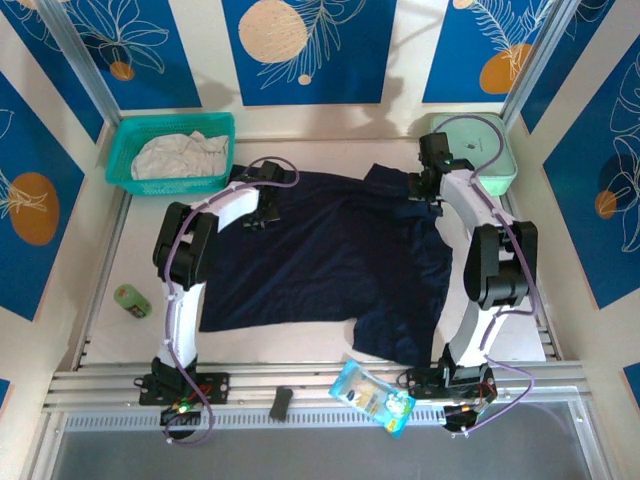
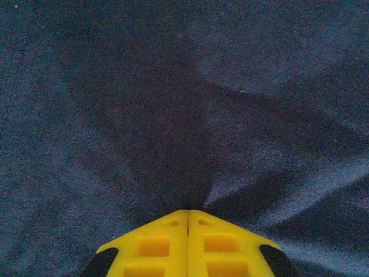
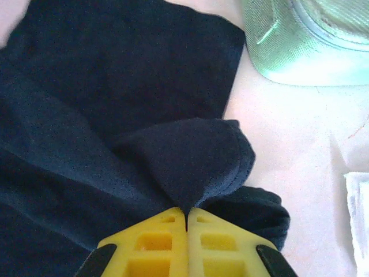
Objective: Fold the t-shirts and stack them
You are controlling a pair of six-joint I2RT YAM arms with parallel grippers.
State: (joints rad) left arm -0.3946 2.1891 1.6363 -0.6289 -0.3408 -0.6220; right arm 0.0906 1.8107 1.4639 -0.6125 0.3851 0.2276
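navy tee (image 1: pixel 320 260), off-white tee (image 1: pixel 180 155) in teal mesh basket (image 1: pixel 175 121) at 10 o'clock, mint case (image 1: pixel 497 165) at 2.

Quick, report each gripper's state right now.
Left gripper: closed on the navy t-shirt, cloth puckering at its tips.
Right gripper: closed, pinching a fold of the same shirt.

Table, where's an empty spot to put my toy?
Bare strips: along the left edge between the teal basket and the small green object; along the back between basket and mint-green case; between the navy t-shirt and the near rail. The middle is crowded: the shirt covers it, pinched by the left gripper and right gripper.
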